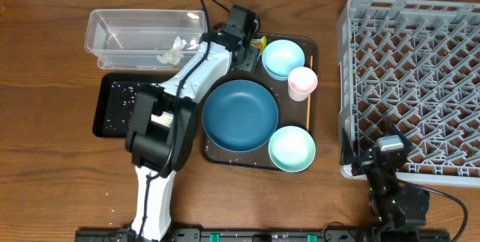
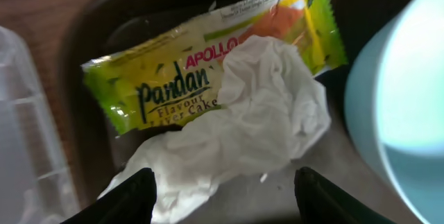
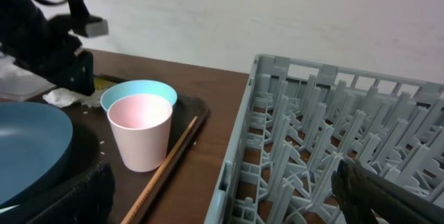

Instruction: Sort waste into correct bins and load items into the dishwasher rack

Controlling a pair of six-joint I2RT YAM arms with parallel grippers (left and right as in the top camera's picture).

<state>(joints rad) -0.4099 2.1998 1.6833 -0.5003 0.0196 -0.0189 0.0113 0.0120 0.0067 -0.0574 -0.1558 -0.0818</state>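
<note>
My left gripper (image 2: 222, 200) hangs open just above the brown serving tray's far left corner. A crumpled white tissue (image 2: 257, 113) lies between its fingers (image 2: 132, 196), partly on top of a yellow-green snack wrapper (image 2: 173, 78). From overhead the left gripper (image 1: 247, 47) hides most of both; a yellow bit of the wrapper (image 1: 259, 43) shows. On the tray stand a dark blue plate (image 1: 240, 115), two pale blue bowls (image 1: 283, 57) (image 1: 292, 148), a pink cup (image 1: 302, 81) and an orange stick (image 1: 309, 111). My right gripper (image 1: 379, 159) is open at the near left corner of the grey rack (image 1: 412, 85).
The clear tub (image 1: 139, 36) at the back left holds a white crumpled piece (image 1: 171, 53). In front of it lies the black tray (image 1: 120, 106), speckled with white grains. The left arm stretches over the tray's left edge. Bare brown wood separates the serving tray (image 1: 311, 47) from the rack.
</note>
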